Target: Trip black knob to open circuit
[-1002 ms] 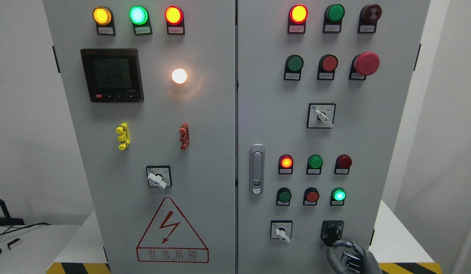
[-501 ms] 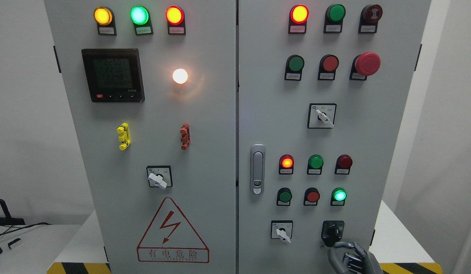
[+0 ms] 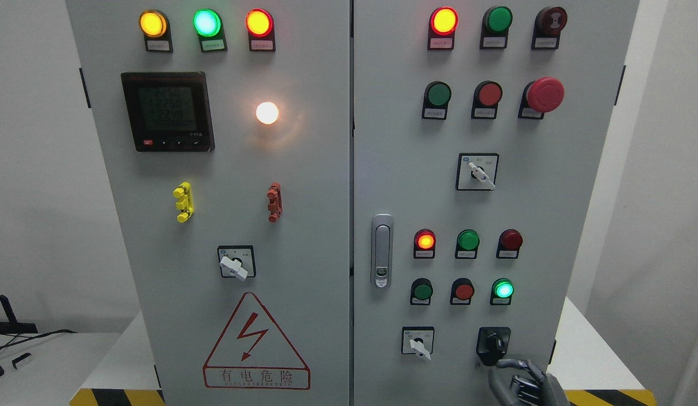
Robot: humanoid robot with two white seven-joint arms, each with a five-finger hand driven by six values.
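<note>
A grey cabinet (image 3: 326,169) with two doors fills the view. The black knob (image 3: 492,343) sits at the bottom right of the right door, on a square black plate. Just below it, at the bottom edge, the right hand (image 3: 521,382) rises into view, dark and metallic. Its fingers (image 3: 509,363) are loosely curled and hold nothing; the topmost one lies close under the knob's plate, and whether it touches cannot be told.

To the knob's left is a white switch (image 3: 418,341). Above these are two rows of three lamps; a red lamp (image 3: 424,241) and a green lamp (image 3: 503,290) are lit. Higher up sit another white selector (image 3: 477,172), a red mushroom button (image 3: 543,94) and more buttons. A metal latch (image 3: 381,251) is at the door's left edge.

The left door carries a meter (image 3: 167,111) with a lit screen, a glowing white lamp (image 3: 267,113), three lit lamps along the top, a yellow clip (image 3: 183,202), a red clip (image 3: 274,202), a third selector switch (image 3: 235,263) and a red triangular warning sign (image 3: 255,344).
</note>
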